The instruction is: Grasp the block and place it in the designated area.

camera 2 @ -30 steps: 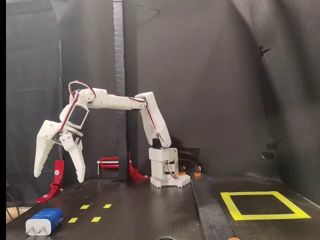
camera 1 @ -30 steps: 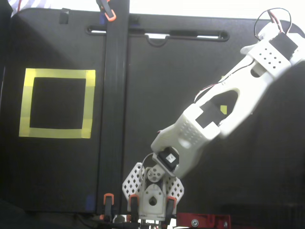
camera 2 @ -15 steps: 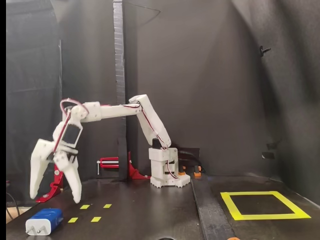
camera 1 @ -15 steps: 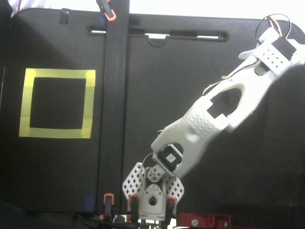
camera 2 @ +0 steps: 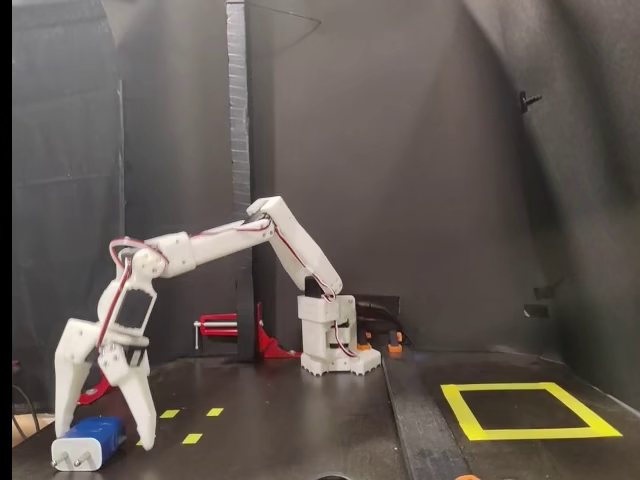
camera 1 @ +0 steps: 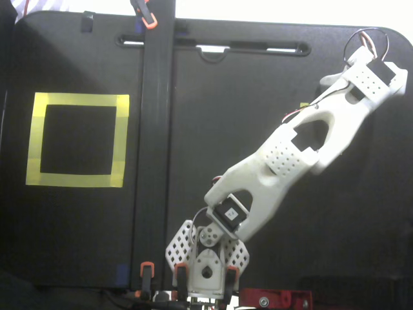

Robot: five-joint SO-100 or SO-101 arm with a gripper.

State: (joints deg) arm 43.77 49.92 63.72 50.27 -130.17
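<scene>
In a fixed view, the dark-blue block lies on the black table at the far left, with its two pale prongs pointing toward the camera. My gripper is open and lowered over it, one white finger to its left and the other to its right. I cannot tell whether the fingers touch the block. The designated area, a square of wide yellow tape, lies far to the right; in the other fixed view the tape is at the left. There the white arm reaches to the upper right and hides the block.
A black upright post stands behind the arm and crosses the table in the other fixed view. Tiny yellow squares lie near the block. The arm's base and a red clamp sit at the back.
</scene>
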